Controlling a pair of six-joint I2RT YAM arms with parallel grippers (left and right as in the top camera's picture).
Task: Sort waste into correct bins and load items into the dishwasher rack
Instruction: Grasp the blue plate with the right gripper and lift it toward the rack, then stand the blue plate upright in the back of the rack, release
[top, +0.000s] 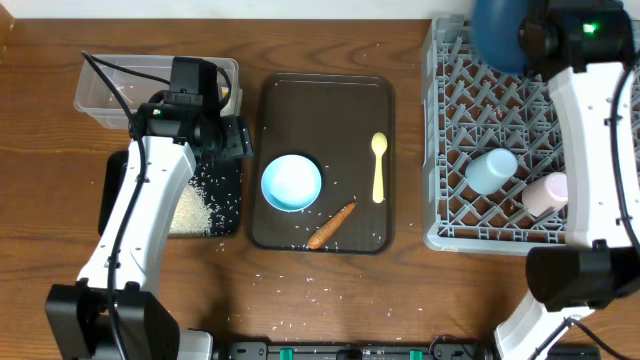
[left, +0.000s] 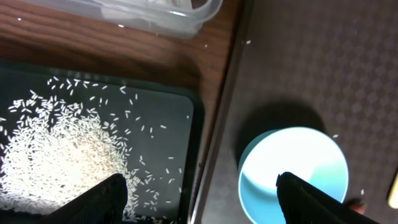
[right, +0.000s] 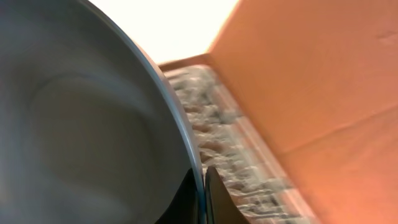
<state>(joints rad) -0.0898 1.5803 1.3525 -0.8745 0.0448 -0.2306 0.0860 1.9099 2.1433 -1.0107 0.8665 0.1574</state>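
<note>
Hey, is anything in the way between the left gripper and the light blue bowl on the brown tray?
Nothing visible. The left gripper hangs open above the black tray edge, and only bare brown tray lies between it and the bowl.

Overhead looks straight down; wrist views close; bowl (top: 291, 182) shared with left.

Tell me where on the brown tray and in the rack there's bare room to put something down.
On the brown tray, the far half beyond the bowl and left of the spoon is bare. The rack is free between the blue plate and the light blue cup and pink cup. The tray's near half is crowded by bowl and carrot stick.
</note>
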